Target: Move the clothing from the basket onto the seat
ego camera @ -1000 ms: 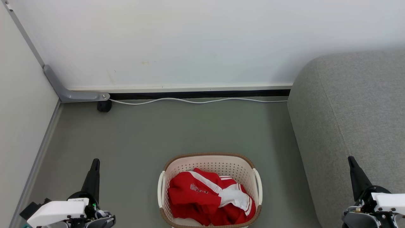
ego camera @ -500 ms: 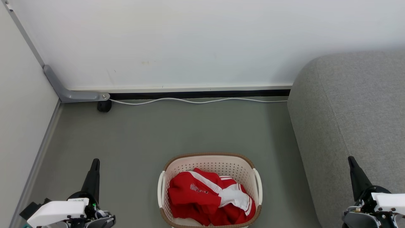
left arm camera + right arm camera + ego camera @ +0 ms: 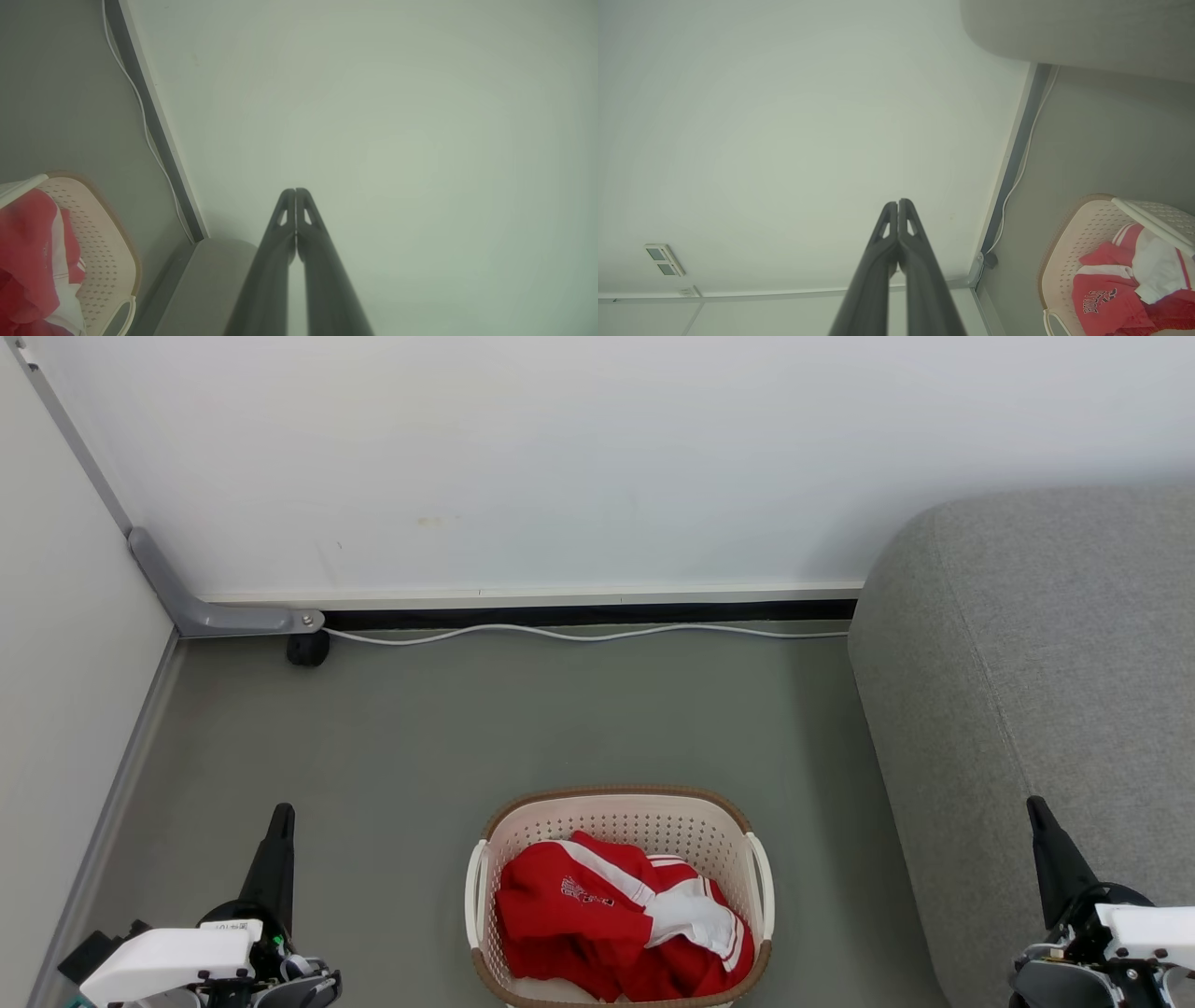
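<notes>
The seat (image 3: 1046,672) is standing beside the right gripper (image 3: 1036,807), on its outer side, and stretching beyond its tips. The basket (image 3: 616,817) is sitting on the floor (image 3: 467,728) between the left gripper (image 3: 280,814) and the right gripper, well apart from each. The clothing (image 3: 579,915) is lying bunched inside the basket. Both grippers are pointing forward with fingers pressed together, holding nothing

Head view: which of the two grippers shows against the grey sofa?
The right gripper, at the lower right, overlaps the sofa; the left gripper, at the lower left, shows against the floor.
</notes>
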